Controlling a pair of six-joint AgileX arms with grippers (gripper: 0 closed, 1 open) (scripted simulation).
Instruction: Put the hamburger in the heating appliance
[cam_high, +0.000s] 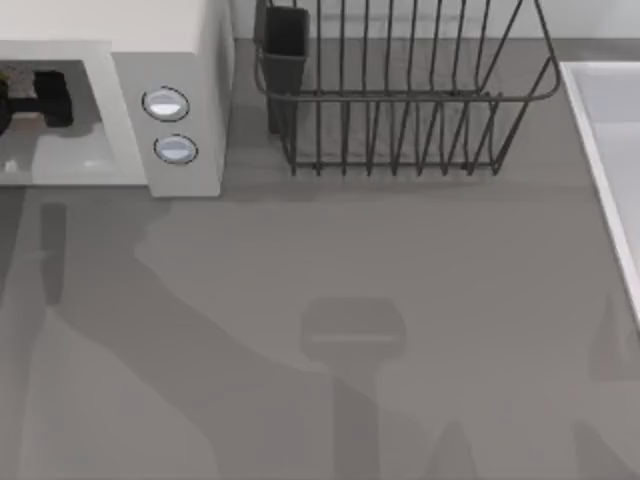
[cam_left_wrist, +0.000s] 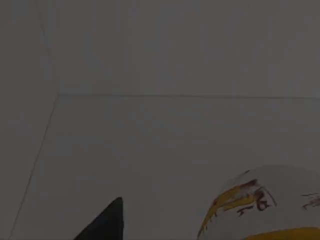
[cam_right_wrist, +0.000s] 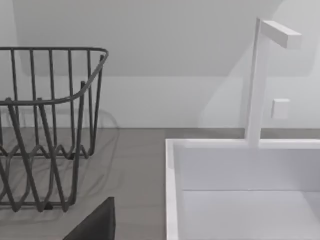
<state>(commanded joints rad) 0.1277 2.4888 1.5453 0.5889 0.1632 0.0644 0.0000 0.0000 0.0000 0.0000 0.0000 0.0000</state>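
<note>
The white heating appliance (cam_high: 170, 40) stands at the table's back left, its grey cavity facing the front and two round knobs (cam_high: 166, 104) on its panel. My left gripper (cam_high: 35, 100) reaches inside that cavity. In the dim left wrist view the hamburger (cam_left_wrist: 265, 205), a white wrapper with yellow and dark marks, rests low against the cavity floor. One black fingertip (cam_left_wrist: 107, 222) stands apart from it with a clear gap, so the gripper is open. My right arm is parked at the right, near the sink.
A black wire dish rack (cam_high: 400, 90) with a dark cup (cam_high: 285, 45) stands at the back middle. A white sink (cam_high: 610, 150) with a tap (cam_right_wrist: 257, 80) takes up the right edge. Arm shadows cross the bare grey table (cam_high: 320, 300).
</note>
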